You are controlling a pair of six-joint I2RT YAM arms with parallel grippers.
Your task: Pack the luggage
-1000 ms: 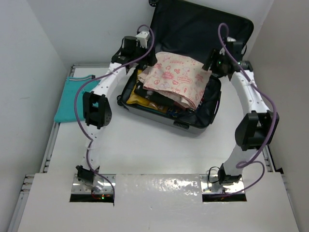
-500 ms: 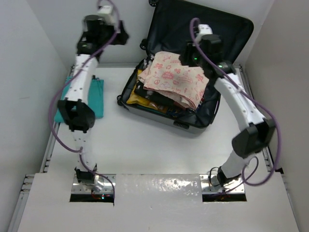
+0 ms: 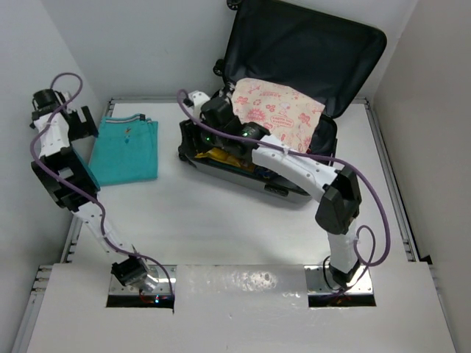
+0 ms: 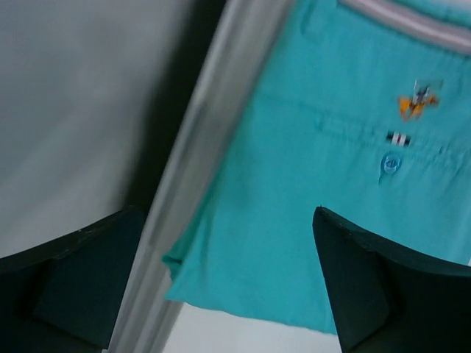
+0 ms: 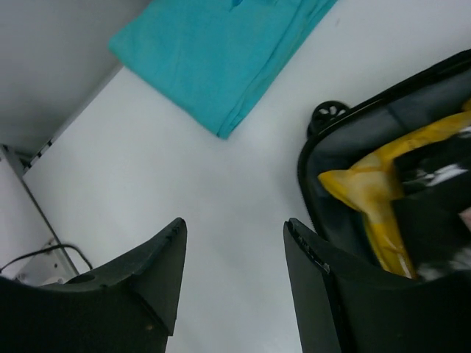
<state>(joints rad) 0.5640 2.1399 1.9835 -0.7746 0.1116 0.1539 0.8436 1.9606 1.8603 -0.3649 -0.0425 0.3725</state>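
The luggage (image 3: 309, 51) lies open at the back of the table, its dark lid leaning on the wall. A pink patterned cloth (image 3: 276, 110) tops the clothes in it, with a yellow item (image 5: 383, 195) beneath. A folded teal shirt (image 3: 125, 151) lies on the table to its left. My left gripper (image 3: 85, 123) hovers open at the shirt's left edge; the shirt (image 4: 331, 169) shows below its spread fingers (image 4: 390, 287), nothing held. My right gripper (image 3: 190, 136) hangs open over bare table beside the luggage's left end (image 5: 346, 143), empty.
A metal rail (image 4: 199, 169) runs along the table's left edge beside the white side wall (image 3: 44, 59). A black wheel (image 5: 329, 114) sticks out at the luggage's left corner. White walls close in the back and both sides.
My left arm swung from the luggage out to the far left over the teal shirt, its jaws opening wider. My right arm crossed from the luggage's right side to its left end.
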